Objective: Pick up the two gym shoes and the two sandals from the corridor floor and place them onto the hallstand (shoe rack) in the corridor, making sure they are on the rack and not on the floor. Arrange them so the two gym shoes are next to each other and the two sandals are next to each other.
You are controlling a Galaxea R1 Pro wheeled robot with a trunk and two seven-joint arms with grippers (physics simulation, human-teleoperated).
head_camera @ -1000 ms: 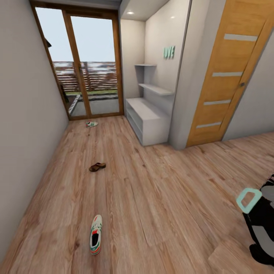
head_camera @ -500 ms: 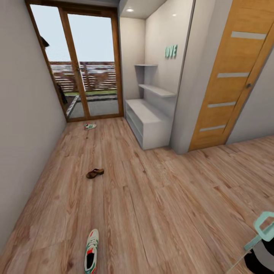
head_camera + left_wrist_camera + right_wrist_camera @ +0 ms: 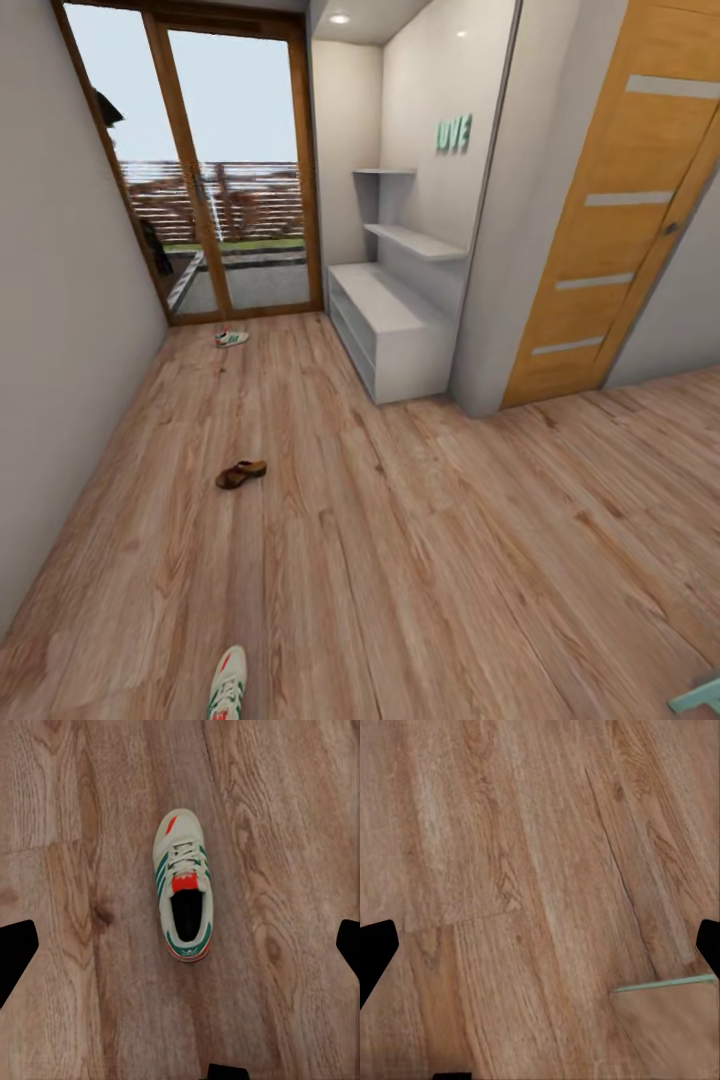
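Here, the corridor floor point(image 3: 420, 560) holds three shoes: one gym shoe point(image 3: 227, 684) at the head view's bottom edge, cut off; a sandal point(image 3: 241, 473) farther ahead near the left wall; a second gym shoe point(image 3: 231, 338) by the glass door point(image 3: 210, 190). Hallstand point(image 3: 395, 330) stands against the right wall, shelves bare. Left wrist view looks straight down on a gym shoe point(image 3: 184, 895) lying flat, untouched, left tool's fingers point(image 3: 15, 952) wide apart. Right tool's fingers point(image 3: 375, 952) are apart too, over bare planks.
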